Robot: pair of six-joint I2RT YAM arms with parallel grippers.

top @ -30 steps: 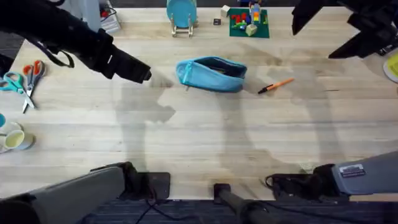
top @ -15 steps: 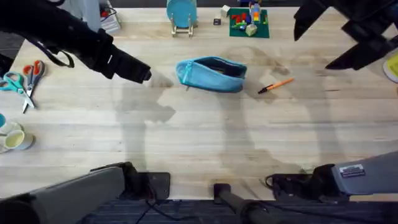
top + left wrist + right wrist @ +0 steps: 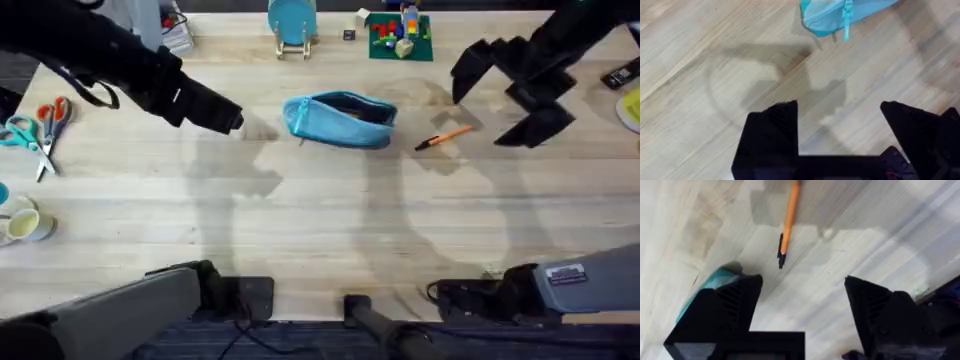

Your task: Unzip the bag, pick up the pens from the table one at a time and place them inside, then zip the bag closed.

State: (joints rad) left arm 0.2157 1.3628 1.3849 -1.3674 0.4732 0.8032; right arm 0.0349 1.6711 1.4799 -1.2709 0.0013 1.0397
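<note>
The light blue bag (image 3: 341,119) lies in the middle of the table (image 3: 320,230) with its zipper gaping open along the top. Its teal pull tab (image 3: 846,20) hangs at the end nearest my left gripper. An orange pen (image 3: 443,137) with a black tip lies just right of the bag; it is also plain in the right wrist view (image 3: 788,222). My right gripper (image 3: 502,98) hovers open a little right of and beyond the pen. My left gripper (image 3: 236,120) stands open left of the bag, apart from it, holding nothing.
Scissors (image 3: 40,128) and a mug (image 3: 25,225) sit at the left edge. A round teal disc on a wooden stand (image 3: 292,25) and a green plate of toy bricks (image 3: 400,32) stand at the back. Bare wood lies in front of the bag.
My right gripper has come down and leftward from the far right corner to hover open near the pen. The left arm, bag and pen have stayed put.
</note>
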